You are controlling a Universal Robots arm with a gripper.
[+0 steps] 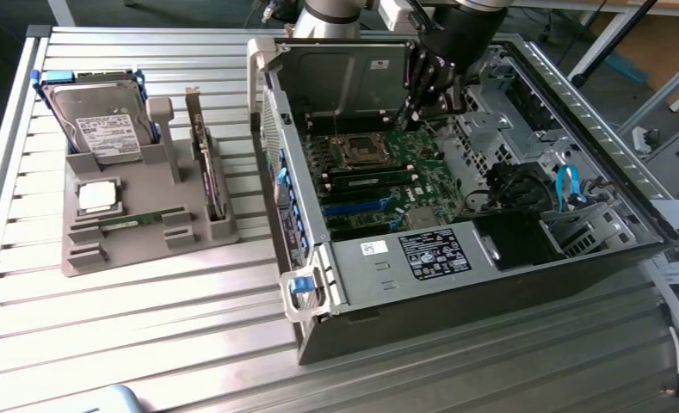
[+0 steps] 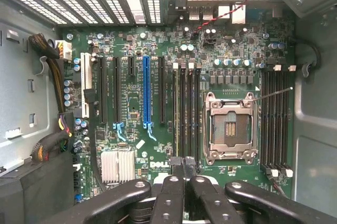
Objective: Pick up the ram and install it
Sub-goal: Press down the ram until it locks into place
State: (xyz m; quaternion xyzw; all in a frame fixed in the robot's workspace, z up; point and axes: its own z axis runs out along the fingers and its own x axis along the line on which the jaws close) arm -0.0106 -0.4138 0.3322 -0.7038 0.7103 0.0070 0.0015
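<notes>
The ribbed aluminium table [image 1: 144,344] carried everything, and on it lay the big black and grey computer tower case [image 1: 431,301], side panel off and its insides open. The dark robot arm [image 1: 477,34] reached down over the case's far end. Inside sat the green motherboard [image 2: 237,55], with its blue and black slots in plain sight from the wrist view.

On the exterior view's left, beside the case but apart from it, sat the grey plastic parts tray [image 1: 144,249]. At its far end stood the silver hard drive in a blue frame [image 1: 104,129]. Along the edge nearer the case stood the larger green expansion card [image 1: 209,172], upright on its edge.

Now the black gripper [image 2: 184,163]: its fingers were drawn right together, tips meeting, hanging above the motherboard close to the empty silver-framed processor socket [image 2: 230,129].

Back on the tray lay the square silver processor chip [image 1: 98,196], flat in its pocket. Just in front of it was the ram [image 1: 132,221], the long thin green stick, flat in a groove of the tray and well apart from the gripper. A second green stick [image 1: 368,181] seemed to stand in a slot just beside the socket.
</notes>
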